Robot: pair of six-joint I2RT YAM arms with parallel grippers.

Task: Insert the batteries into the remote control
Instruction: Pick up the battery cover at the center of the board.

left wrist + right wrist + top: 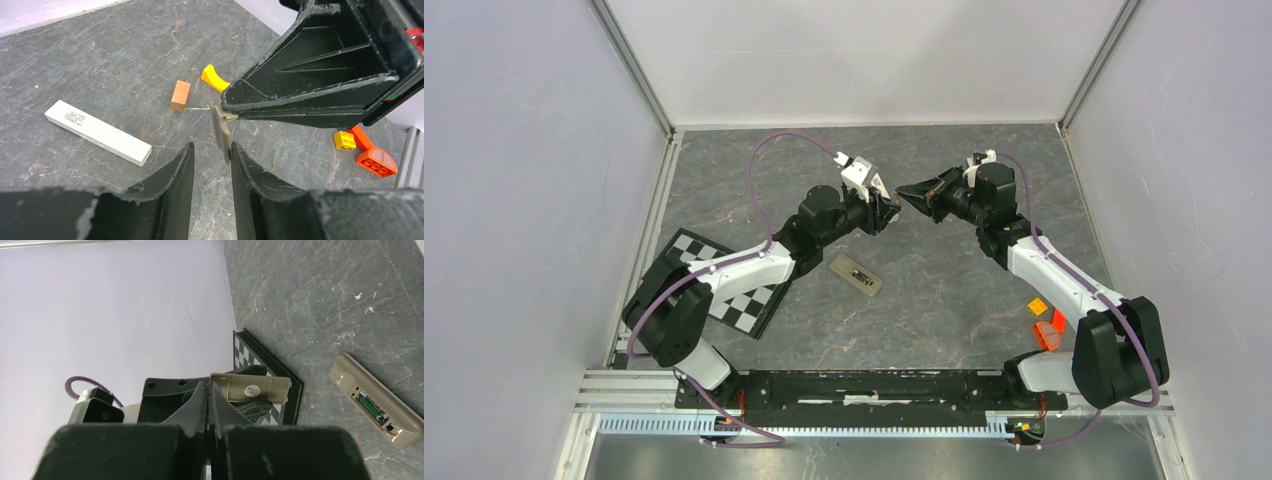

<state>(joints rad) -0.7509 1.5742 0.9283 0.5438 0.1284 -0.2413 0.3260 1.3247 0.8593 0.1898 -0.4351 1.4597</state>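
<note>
Pincers meet in mid-air at a beige cover.
Right pincer clamped tight on its edge; left pincer slightly parted, cover against one finger. Below them the remote control lies back-up on the worktop, a green battery in its recess.

Near the middle of the surface, the remote control, back up, with one of the batteries in its recess. To its left, a checkerboard, partly hidden by the left arm. Behind the remote and above the surface, a cover pinched in the right claw, tip to tip with the left claw. Far right, by the right arm's base, a small brick, with a studded piece just in front. In the left wrist view, a long bar left of a block, with a curved piece near that.
</note>
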